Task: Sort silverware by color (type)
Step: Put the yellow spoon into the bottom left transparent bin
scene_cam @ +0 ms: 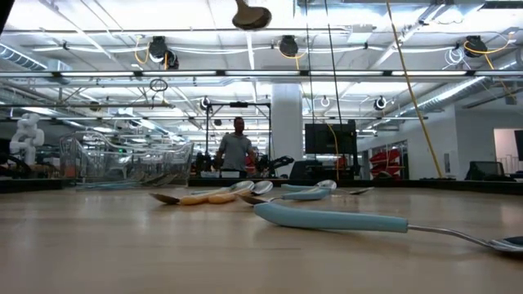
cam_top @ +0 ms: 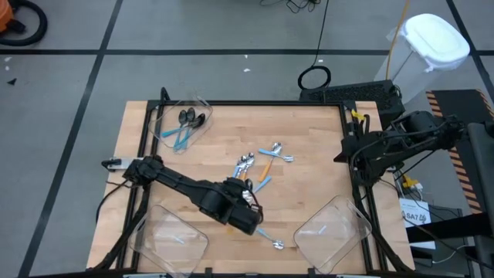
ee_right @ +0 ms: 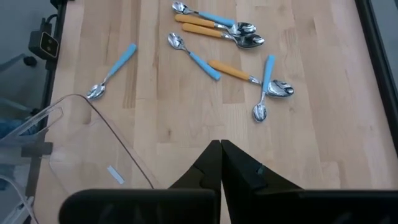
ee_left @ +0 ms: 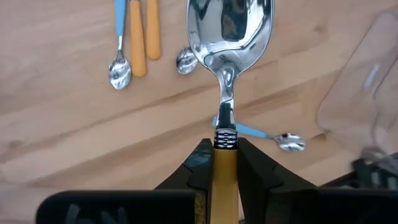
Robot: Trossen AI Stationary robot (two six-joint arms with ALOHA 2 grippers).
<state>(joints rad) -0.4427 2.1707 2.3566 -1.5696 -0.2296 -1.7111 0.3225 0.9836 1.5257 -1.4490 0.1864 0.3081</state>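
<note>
My left gripper (cam_top: 245, 220) hangs over the table's near middle, shut on a silver spoon with an orange handle (ee_left: 230, 37). In the low view the spoon's bowl (scene_cam: 251, 15) hangs high above the table. Several spoons with light-blue or orange handles (cam_top: 258, 166) lie loose at the table's centre. One blue-handled spoon (cam_top: 272, 240) lies alone nearer the front edge. My right gripper (ee_right: 221, 146) is shut on nothing, raised at the table's right edge. My left gripper pinches the spoon's orange handle (ee_left: 225, 165) between its two fingers, just behind the ribbed metal collar at the neck. The fingers point steeply down and lie along the spoon. The bowl sticks out past the fingertips, clear of the table.
A clear bin (cam_top: 184, 123) at the far left holds black spoons with blue handles. Two more clear bins stand at the near left (cam_top: 174, 239) and near right (cam_top: 332, 235). A dark frame (cam_top: 255, 103) runs round the wooden table. A person (scene_cam: 237, 147) stands in the room beyond.
</note>
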